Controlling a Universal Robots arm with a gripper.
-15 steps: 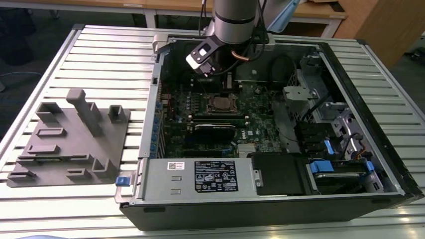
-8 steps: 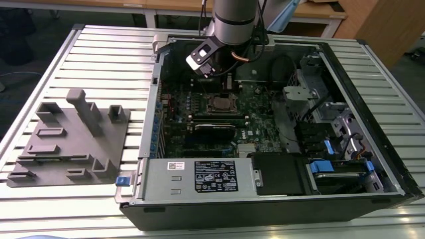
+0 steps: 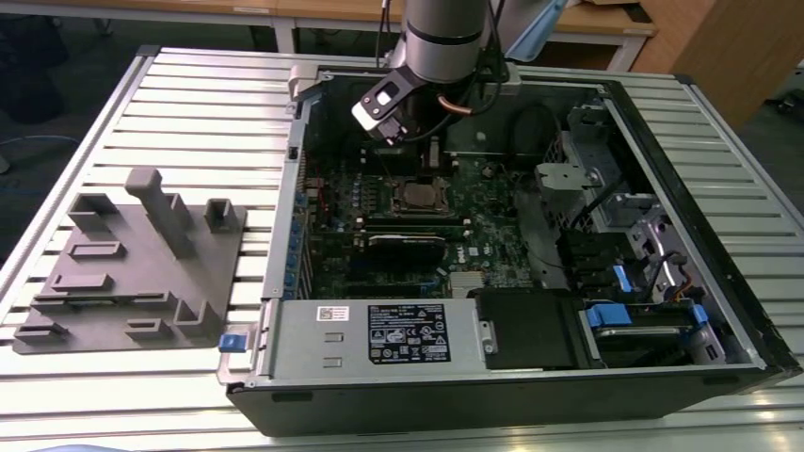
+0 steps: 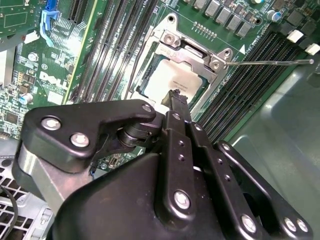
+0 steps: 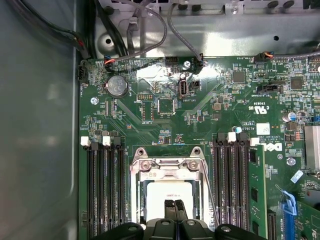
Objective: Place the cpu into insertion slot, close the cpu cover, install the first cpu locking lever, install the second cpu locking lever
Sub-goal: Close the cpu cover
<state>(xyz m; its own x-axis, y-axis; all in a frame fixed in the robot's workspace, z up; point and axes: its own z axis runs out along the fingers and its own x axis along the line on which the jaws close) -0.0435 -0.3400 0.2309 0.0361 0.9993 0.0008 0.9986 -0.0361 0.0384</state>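
- Table [image 3: 188, 94]: slatted, carries the open case [image 3: 503, 410]; grey fixture [image 3: 138, 264] beside it on the exterior view's left.
- Board [image 5: 200, 120]: green, lying flat in the case, with the arm [image 3: 442, 38] reaching down over its socket area.
- Gripper [image 5: 174, 204]: fingers pressed together, nothing between them. Tip is over the cpu, at or just above its top; contact can't be confirmed.
- Cover [image 5: 167, 164]: silver frame looks folded down around the chip. Judged closed.
- Cpu [image 5: 160, 192]: seated in the slot [image 3: 419, 196], pale top showing through the cover's cut-out. Placement judged done.
- Lever [image 4: 270, 62]: thin rod in the second wrist view, angled away from the socket corner across the memory slots. Reads as unlatched.
- Other lever: state not clear from these views.
- Status: two steps look complete. Lever locking remains, at least for the rod standing free.
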